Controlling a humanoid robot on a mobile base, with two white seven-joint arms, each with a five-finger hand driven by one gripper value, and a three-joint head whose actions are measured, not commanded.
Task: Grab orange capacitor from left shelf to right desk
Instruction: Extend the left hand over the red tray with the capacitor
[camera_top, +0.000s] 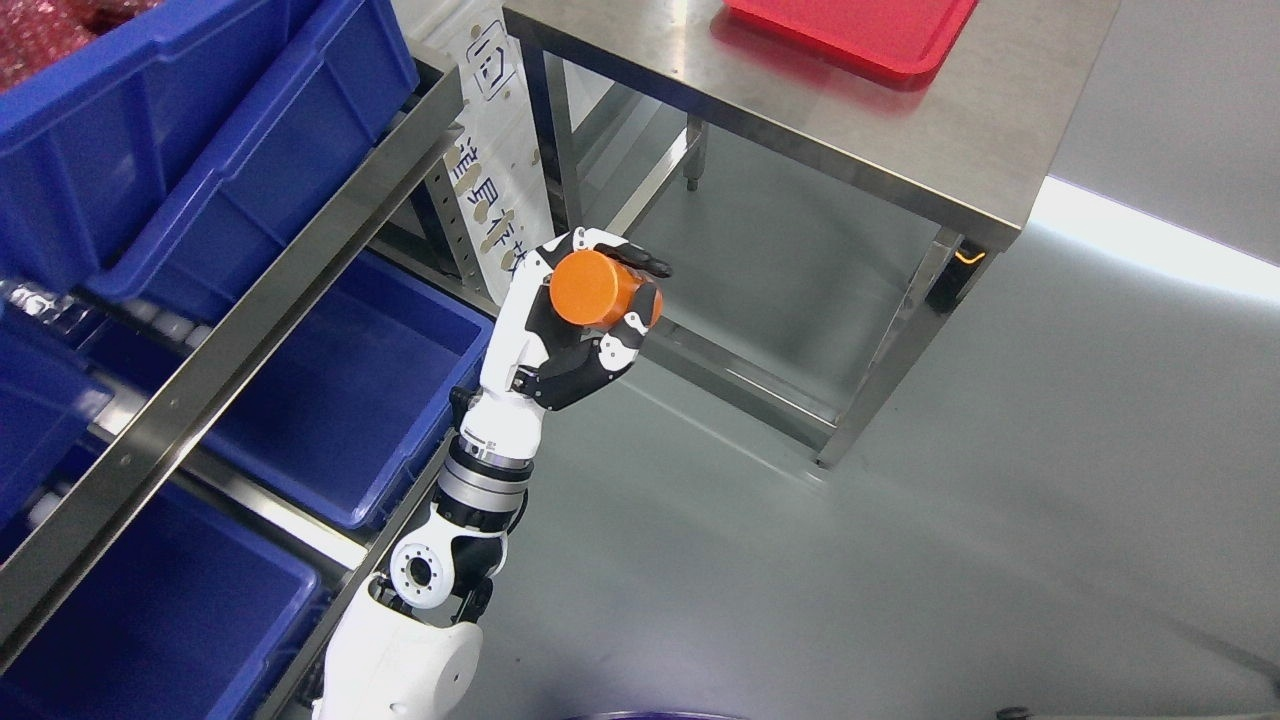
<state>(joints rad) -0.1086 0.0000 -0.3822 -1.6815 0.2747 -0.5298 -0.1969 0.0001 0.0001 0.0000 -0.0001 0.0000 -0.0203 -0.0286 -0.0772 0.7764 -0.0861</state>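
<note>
An orange cylindrical capacitor (592, 288) is held in my left hand (590, 305), whose white and black fingers (640, 264) curl around it. The arm rises from the bottom edge left of the middle. The hand hangs in the air over the grey floor, between the shelf of blue bins (340, 390) on the left and the steel desk (900, 130) at the upper right. A red tray (850, 30) lies on the desk top. My right arm does not show.
The shelf's steel rails (250, 300) run diagonally at the left, with several blue bins on two levels. The desk's legs and crossbars (880, 370) stand just right of the hand. A white printed panel (495, 170) stands behind the hand.
</note>
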